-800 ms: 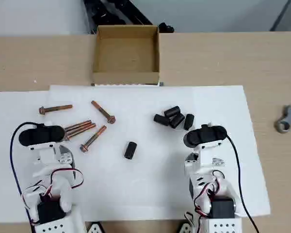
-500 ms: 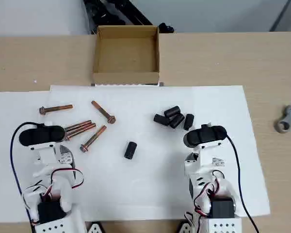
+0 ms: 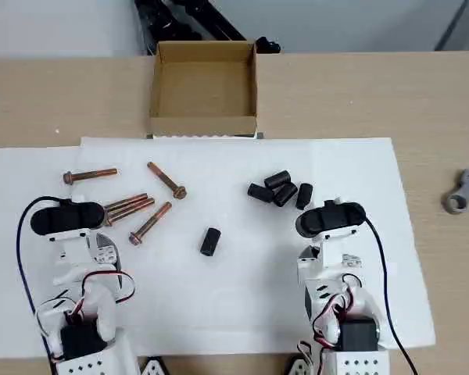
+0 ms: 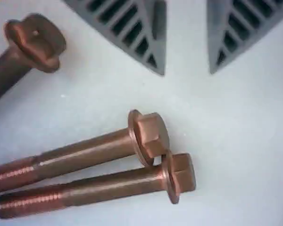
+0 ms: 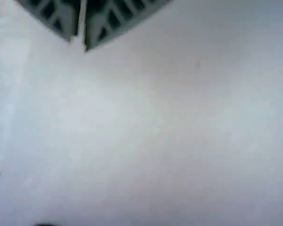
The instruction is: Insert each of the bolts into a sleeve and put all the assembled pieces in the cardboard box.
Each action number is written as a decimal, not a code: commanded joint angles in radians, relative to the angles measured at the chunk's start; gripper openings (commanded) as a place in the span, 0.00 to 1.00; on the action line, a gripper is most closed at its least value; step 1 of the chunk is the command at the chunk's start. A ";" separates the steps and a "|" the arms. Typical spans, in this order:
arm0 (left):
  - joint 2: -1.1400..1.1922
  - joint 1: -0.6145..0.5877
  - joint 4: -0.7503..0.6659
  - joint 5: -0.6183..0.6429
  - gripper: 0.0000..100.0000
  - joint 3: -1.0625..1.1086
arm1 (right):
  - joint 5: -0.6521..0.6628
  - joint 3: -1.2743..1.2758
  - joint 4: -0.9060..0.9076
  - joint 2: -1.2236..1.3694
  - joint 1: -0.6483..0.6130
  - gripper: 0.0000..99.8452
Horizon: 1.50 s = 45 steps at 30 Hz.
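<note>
Pair of copper-coloured flanged metal bolts (image 4: 92,151): upper one's threaded end cut off at the picture edge. Third copper-coloured bolt (image 4: 35,40): shank cut off likewise. Small grey part (image 3: 461,191), right side of the bench (image 3: 422,94): too small to identify. Black equipment (image 3: 180,19) beyond the far edge: cropped, unidentifiable. Dark shape (image 5: 42,224) in the right wrist view: blurred, cropped.

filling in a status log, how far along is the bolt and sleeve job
Done: nothing yet. The cardboard box is empty, and five bolts and five sleeves lie unjoined on the white sheet. In hand: nothing held; the left gripper hangs open over two bolts, the right gripper is shut on nothing. Left: all five insertions, then boxing.
</note>
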 commanded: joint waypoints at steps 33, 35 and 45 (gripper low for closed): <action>-0.017 0.032 -0.021 0.009 0.06 -0.005 | 0.008 -0.005 -0.019 -0.008 -0.048 0.01; -0.017 0.051 -0.021 0.008 0.06 -0.005 | 0.008 -0.005 -0.016 -0.008 -0.074 0.01; -0.017 0.058 -0.015 0.008 0.06 -0.007 | 0.003 -0.014 -0.010 -0.008 -0.084 0.00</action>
